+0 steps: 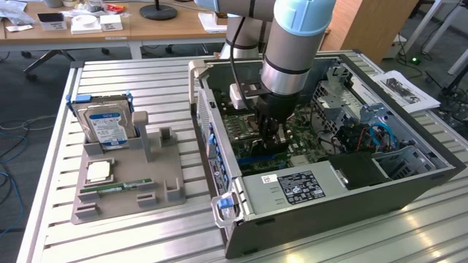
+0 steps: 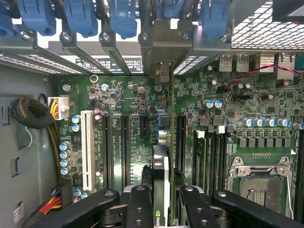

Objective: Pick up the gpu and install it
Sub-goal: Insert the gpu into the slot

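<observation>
The pincer (image 2: 160, 197) is gripping the gpu (image 2: 160, 164) edge-on between its black fingers (image 2: 138, 204), the jaws standing partly apart with the thin card pressed between them. The card is hanging inside the computer case (image 1: 351, 203), low over the motherboard (image 2: 133, 95) and in line with its long black expansion slots. Its far end is pointing toward the row of blue clips (image 2: 80, 16) on the case's rear wall. Whether the card is touching a slot I cannot tell.

The table (image 1: 146, 82), a slatted metal surface, is carrying everything. The open computer case is lying on its side, taking up the half of the table toward the exterior view's right edge. The grey and pale blue robot arm (image 1: 292, 49) is reaching down into it. The green motherboard is covering the case floor, with an open processor socket (image 2: 259, 183) showing beside the card.

A grey holder (image 1: 157, 175) is lying near the table's edge on the exterior view's left. A silver hard drive (image 1: 106, 126) with a blue label is standing upright at the holder's far end. A square processor chip (image 1: 98, 171) is lying flat in the holder's middle. A slim green memory stick (image 1: 117, 188) is lying just beside it, toward the table's near edge.
</observation>
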Controlling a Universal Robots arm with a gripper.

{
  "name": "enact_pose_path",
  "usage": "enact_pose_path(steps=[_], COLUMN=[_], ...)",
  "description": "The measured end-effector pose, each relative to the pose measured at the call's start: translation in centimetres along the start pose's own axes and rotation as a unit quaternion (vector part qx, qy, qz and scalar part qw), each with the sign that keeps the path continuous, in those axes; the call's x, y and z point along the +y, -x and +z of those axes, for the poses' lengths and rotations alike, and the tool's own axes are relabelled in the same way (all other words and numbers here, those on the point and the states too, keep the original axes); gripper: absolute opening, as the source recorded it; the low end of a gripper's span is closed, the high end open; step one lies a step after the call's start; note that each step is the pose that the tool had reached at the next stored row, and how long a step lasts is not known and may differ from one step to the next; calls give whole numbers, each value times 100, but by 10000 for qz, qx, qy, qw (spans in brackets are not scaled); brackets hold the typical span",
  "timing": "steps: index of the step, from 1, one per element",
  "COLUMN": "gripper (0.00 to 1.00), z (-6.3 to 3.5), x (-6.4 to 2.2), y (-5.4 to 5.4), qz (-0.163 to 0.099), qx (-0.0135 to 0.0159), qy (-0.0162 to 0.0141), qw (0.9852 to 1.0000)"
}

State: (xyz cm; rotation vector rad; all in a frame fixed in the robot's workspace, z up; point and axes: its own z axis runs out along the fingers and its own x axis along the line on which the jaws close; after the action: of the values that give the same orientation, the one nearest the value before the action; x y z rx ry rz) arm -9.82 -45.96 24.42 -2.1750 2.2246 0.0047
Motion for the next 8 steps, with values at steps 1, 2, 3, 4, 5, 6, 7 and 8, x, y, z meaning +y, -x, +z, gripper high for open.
enact_pose_path(steps=[1,2,3,4,5,6,7,8], gripper=[27,27,27,27,27,27,27,27], z=[0,0,0,0,0,0,0,0], x=[0,0,0,0,0,0,0,0], y=[0,0,0,0,0,0,0,0], qz=[0,0,0,0,0,0,0,0], qx=[0,0,0,0,0,0,0,0], qy=[0,0,0,0,0,0,0,0], qw=[10000,10000,10000,10000,10000,10000,10000,10000])
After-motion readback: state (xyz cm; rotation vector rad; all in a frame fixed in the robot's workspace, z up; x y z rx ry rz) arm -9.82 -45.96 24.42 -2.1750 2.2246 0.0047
